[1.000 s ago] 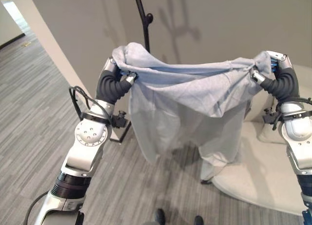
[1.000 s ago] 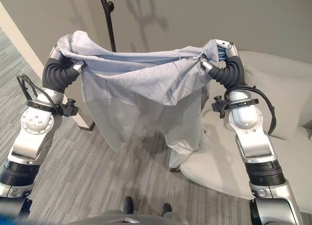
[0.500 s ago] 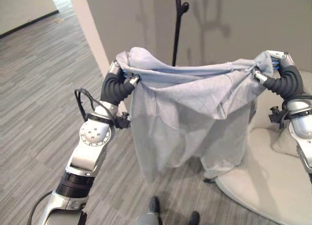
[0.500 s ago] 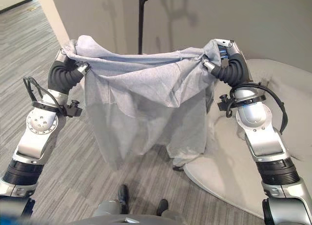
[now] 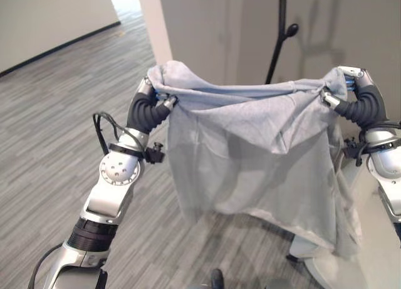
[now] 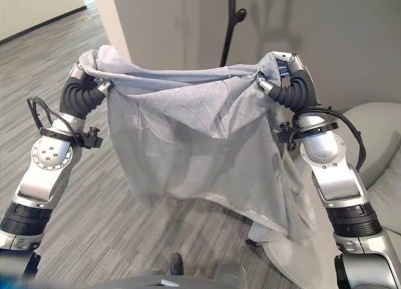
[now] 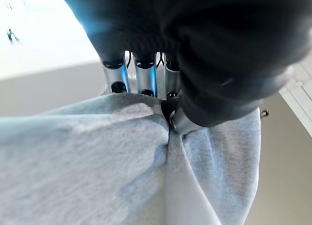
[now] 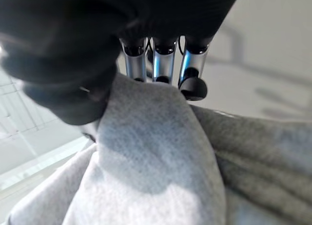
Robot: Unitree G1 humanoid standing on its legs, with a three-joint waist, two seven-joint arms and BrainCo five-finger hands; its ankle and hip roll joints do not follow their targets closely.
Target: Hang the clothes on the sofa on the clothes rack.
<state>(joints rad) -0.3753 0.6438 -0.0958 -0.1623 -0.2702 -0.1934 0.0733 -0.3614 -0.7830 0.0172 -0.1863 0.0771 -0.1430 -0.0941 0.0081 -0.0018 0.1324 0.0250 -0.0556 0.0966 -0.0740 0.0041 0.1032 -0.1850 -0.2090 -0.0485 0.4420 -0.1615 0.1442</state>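
A light grey garment [image 5: 250, 157] hangs stretched between my two raised hands, its lower edge well above the floor. My left hand [image 5: 148, 101] grips its left top corner, fingers curled into the cloth [image 7: 146, 152]. At the right top corner my right hand [image 5: 357, 91] is shut on the fabric [image 8: 156, 156] too. Behind the garment stands the black clothes rack pole [image 5: 280, 32] with a knobbed hook [image 6: 240, 15], against the grey wall.
A pale sofa [image 6: 376, 145] sits at the right, its rounded base [image 6: 294, 264] near the garment's low corner. A white pillar [image 5: 156, 19] rises at the back left beside an open corridor of grey striped carpet [image 5: 50, 113].
The camera has swung left: the rack pole and sofa have shifted right in view and more corridor shows. Both hands still hold the garment spread at the same height.
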